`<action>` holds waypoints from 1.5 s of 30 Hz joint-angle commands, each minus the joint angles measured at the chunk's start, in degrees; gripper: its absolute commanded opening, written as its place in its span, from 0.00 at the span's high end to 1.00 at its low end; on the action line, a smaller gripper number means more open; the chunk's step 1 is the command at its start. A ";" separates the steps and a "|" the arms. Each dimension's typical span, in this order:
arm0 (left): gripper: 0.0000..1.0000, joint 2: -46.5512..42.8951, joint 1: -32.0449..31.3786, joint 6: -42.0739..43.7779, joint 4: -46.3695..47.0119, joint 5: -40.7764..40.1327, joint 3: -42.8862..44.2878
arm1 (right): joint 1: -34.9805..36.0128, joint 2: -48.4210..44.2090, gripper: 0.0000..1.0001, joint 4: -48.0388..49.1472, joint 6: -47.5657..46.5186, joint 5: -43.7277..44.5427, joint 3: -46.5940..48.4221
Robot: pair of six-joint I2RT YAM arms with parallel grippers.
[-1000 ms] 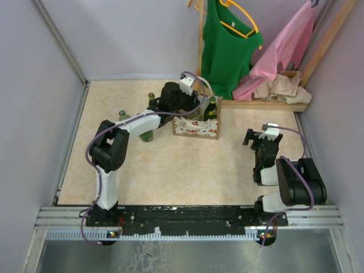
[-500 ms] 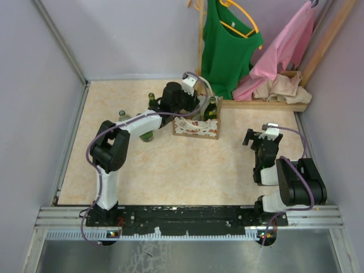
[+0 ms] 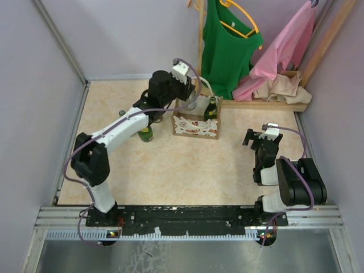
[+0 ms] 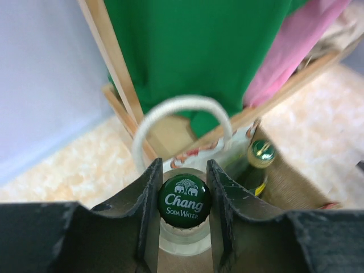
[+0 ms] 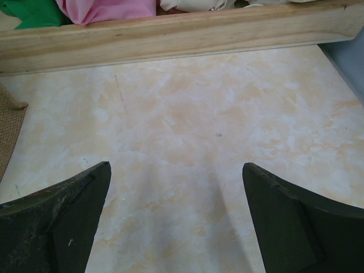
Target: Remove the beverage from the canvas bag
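The cream canvas bag (image 3: 196, 126) with a red-and-dark print stands at the middle back of the floor. My left gripper (image 3: 191, 100) hangs over its left end, shut on the neck of a clear bottle with a green Chang soda water cap (image 4: 183, 200); the jaws press the cap from both sides. A white loop handle (image 4: 170, 106) arches just beyond the cap. A second, dark green bottle (image 3: 211, 108) stands upright in the bag's right part and shows in the left wrist view (image 4: 261, 154). My right gripper (image 3: 257, 138) is open and empty, low over bare floor (image 5: 176, 187).
A green bottle (image 3: 145, 134) and another bottle (image 3: 121, 114) stand on the floor left of the bag. Behind the bag a wooden rack base (image 3: 264, 104) carries a green shirt (image 3: 227, 45), a pink garment (image 3: 281, 48) and a beige cloth heap (image 3: 281, 88). Walls close both sides.
My left arm has risen and straightened, and its wrist has shifted left and up over the bag with the bottle neck in its jaws. The right arm has not moved.
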 commanded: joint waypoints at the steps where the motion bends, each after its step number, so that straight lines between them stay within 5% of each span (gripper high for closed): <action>1: 1.00 -12.50 -0.51 0.96 13.52 0.72 -0.75 | 0.54 0.14 0.01 3.15 -0.70 0.29 2.03; 28: 1.00 -40.40 -0.60 -0.50 8.39 -17.81 -31.55 | 0.54 0.14 0.01 3.15 -0.69 0.30 1.99; 45: 1.00 -38.84 -0.60 -5.35 11.60 -16.54 -40.90 | 0.51 0.14 0.01 3.15 -0.66 0.28 2.03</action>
